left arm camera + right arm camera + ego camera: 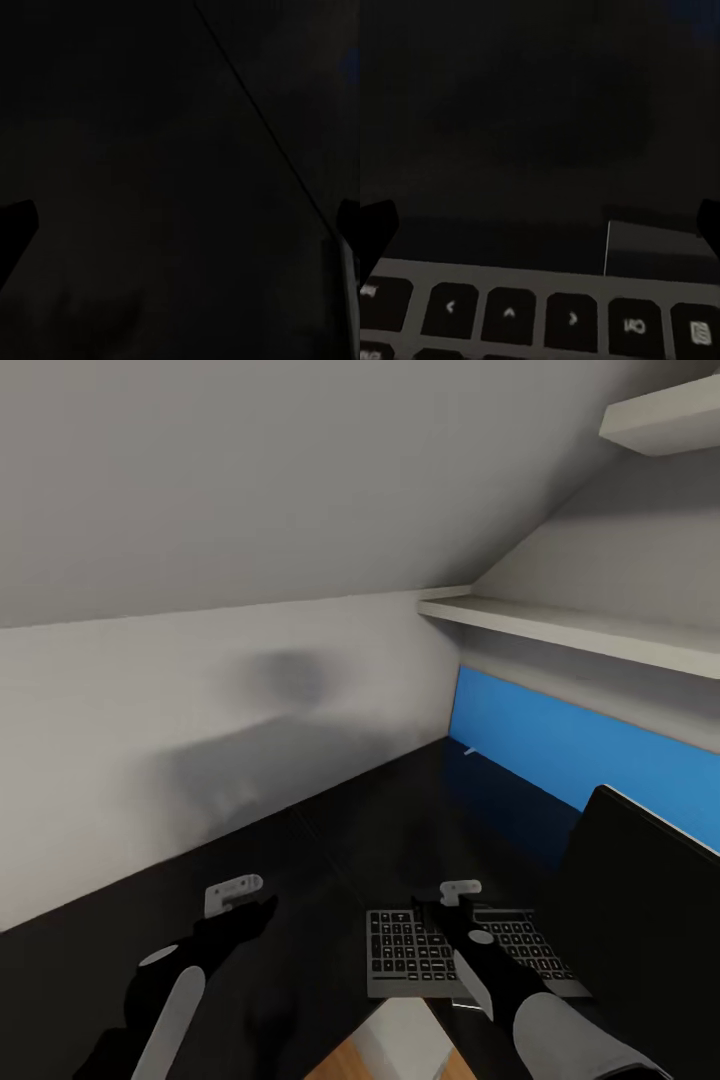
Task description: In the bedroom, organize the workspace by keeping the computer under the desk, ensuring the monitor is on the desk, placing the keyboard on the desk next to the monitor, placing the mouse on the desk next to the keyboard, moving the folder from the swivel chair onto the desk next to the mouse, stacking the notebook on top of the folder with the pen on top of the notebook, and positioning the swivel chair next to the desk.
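Keyboard (455, 950) lies flat on the black tabletop (330, 840) at its front edge, one corner jutting a little past that edge, with the monitor (640, 920) standing just beside it toward the blue back panel (560, 745). Right hand (460, 890) hovers over the keyboard's far edge, and from the right wrist camera the arrow keys of the keyboard (540, 315) sit close below, the dark fingers (375, 225) spread wide at either side and gripping nothing: it's released. Left hand (235, 892) hangs over bare tabletop well apart from the keyboard; the left wrist camera gives dark tabletop (150, 187) with a seam line and fingers (15, 221) set wide apart, so released too. Two white shelves (570, 625) run along the wall above the blue panel.
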